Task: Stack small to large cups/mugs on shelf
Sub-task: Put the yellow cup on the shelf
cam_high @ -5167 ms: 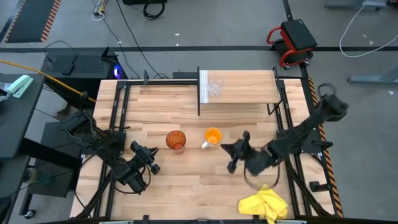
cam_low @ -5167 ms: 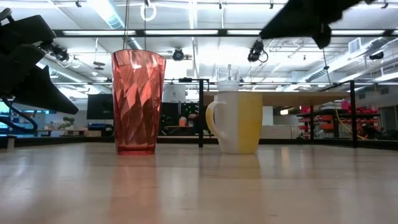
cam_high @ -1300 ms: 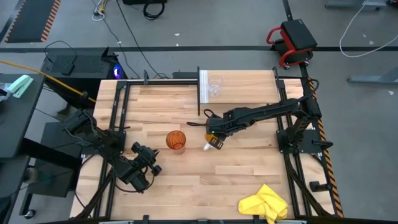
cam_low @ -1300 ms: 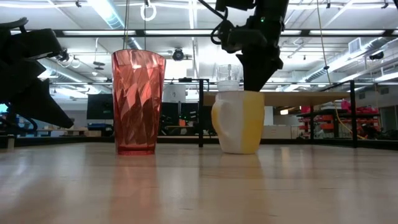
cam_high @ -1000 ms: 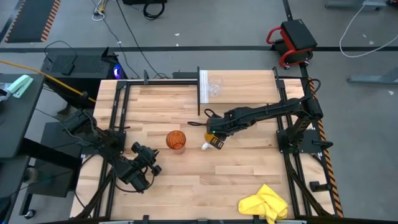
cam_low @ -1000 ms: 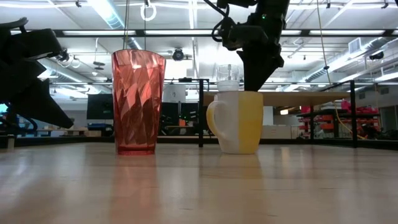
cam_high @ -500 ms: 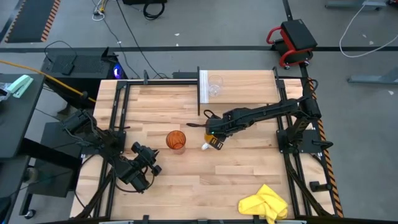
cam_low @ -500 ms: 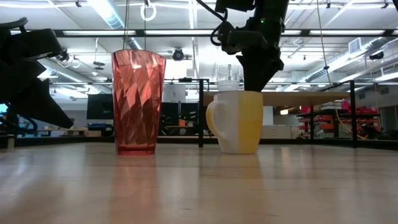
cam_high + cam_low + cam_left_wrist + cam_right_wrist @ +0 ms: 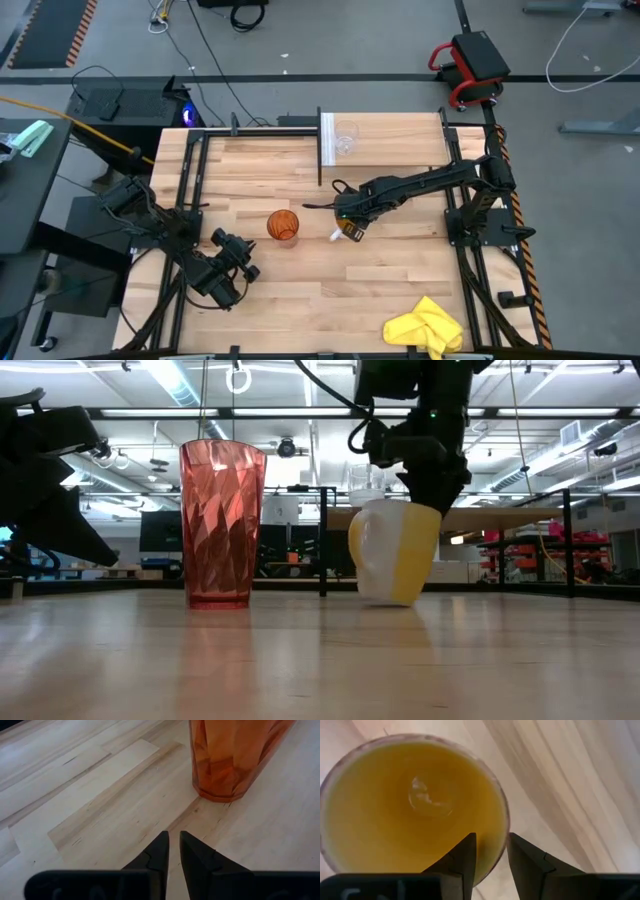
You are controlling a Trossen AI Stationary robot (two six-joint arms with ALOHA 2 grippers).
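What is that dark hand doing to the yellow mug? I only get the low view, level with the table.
Observer: The right wrist view shows it. The right hand is closing on the mug's rim, one finger inside and one outside.
Operator: Where would the mug go?
Observer: From above, a raised shelf stands at the table's far edge. A small clear glass cup sits on it, beside the white end panel.
Operator: And the dark shape on my left?
Observer: That is the left hand. Its wrist view shows it shut, pointing at the tumbler and not touching it.
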